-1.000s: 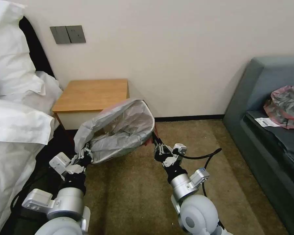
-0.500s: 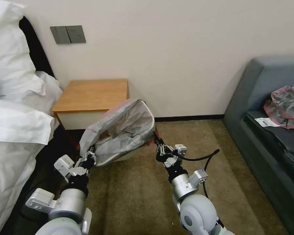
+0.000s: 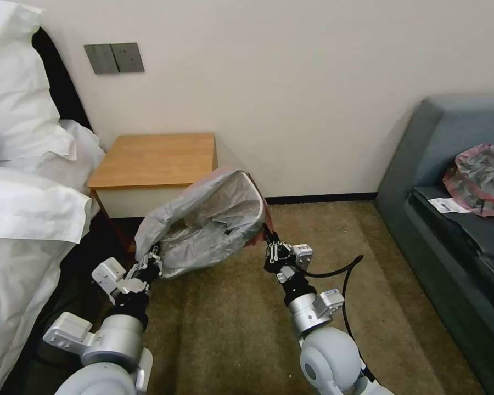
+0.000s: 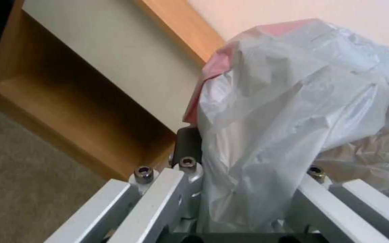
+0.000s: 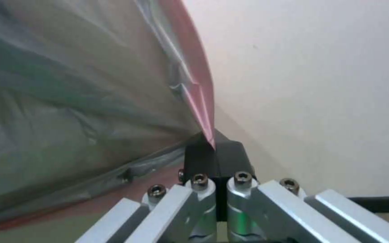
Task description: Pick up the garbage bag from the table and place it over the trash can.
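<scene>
The garbage bag, grey and wrinkly with a pink-red rim, sits in the trash can's mouth, its edge held by my two grippers, in front of the table. My left gripper is shut on a bunched part of the garbage bag at its near left end. My right gripper pinches the pink rim at the right end, where its black pads close on the garbage bag. The trash can is mostly hidden.
White bedding crowds the left side. A grey sofa on the right carries a second grey-and-pink bag and a paper label. Open carpet lies between them; the wall stands close behind.
Both grippers have shifted a little to the right with the bag. The bag's mouth is still open, and its inside still faces the head camera.
</scene>
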{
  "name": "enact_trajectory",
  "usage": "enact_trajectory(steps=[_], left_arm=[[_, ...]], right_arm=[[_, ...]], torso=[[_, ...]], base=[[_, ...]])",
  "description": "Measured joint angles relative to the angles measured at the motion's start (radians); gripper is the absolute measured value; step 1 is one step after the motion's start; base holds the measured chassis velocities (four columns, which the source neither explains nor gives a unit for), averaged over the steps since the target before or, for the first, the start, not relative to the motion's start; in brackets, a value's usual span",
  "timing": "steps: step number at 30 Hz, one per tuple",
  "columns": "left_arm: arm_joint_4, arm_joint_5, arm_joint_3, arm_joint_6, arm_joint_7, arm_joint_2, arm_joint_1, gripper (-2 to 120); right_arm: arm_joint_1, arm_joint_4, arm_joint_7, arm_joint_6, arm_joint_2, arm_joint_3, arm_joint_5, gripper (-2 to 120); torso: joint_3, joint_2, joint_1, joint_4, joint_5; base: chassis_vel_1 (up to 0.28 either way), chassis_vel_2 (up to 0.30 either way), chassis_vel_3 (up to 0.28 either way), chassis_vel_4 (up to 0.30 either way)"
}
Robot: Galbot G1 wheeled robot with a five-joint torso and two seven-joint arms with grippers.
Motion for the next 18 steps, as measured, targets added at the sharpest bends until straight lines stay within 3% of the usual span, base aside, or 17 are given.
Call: enact_trajectory(steps=[18], left_arm=[[0.001,0.006,0.013,0.007,-0.005,-0.012,0.012,8]], right_arm=[[0.018,-0.087,0.046,0.058,0.025,0.009,-0.265,0]], torso=[[0.0,0.0,0.0,0.0,0.0]], base=[[0.0,0.0,0.0,0.0]])
